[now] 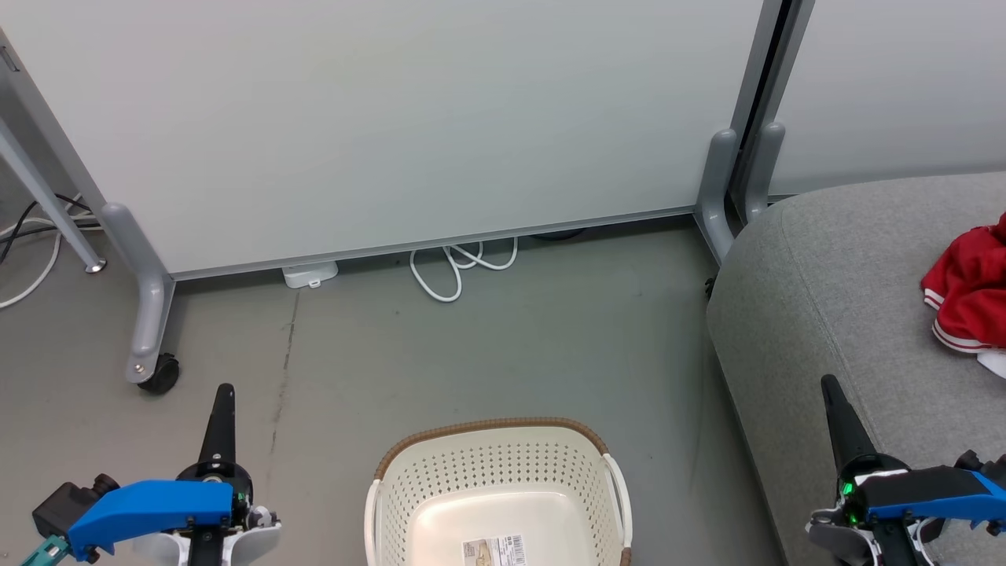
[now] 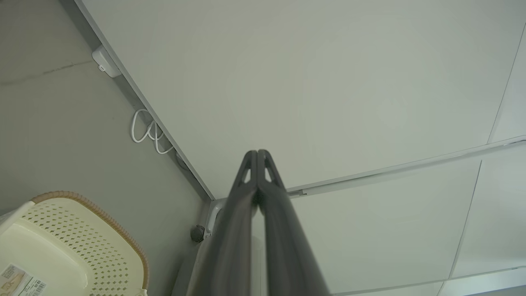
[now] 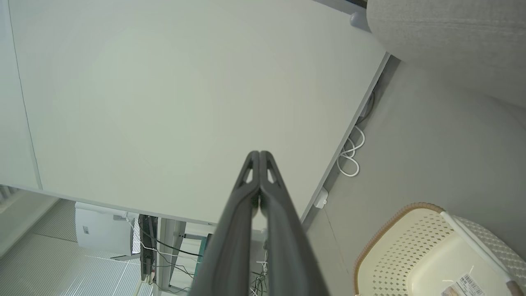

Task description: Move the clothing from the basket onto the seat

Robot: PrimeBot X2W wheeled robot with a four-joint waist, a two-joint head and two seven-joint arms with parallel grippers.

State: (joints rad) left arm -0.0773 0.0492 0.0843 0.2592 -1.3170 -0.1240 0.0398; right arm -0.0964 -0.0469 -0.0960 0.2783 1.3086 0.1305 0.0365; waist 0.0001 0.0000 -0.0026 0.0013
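Left claw [image 1: 225, 391] & right claw [image 1: 830, 385]: long dark fingers [image 2: 283, 230] w/ triangular cut-outs nr tips. Blue covers [image 1: 149, 503] over black wrists, pale shells [image 1: 263, 541] below. Green light [image 1: 847, 489] on R wrist.

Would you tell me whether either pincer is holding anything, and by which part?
Nothing is held: the left pincer and right pincer are both shut and empty.

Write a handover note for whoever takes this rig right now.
Left tool: shut, empty, raised over the grey floor.
Right tool: shut, empty, raised at the head view's lower right.
Oval cream perforated plastic basket with brown rim stands on the floor; its visible inside holds just a paper label.
Bright red, white-striped fabric clothing lies bunched on the large grey woven seat.
Done: clothing apparently moved.
Left: check the basket's near end, cut off from view.
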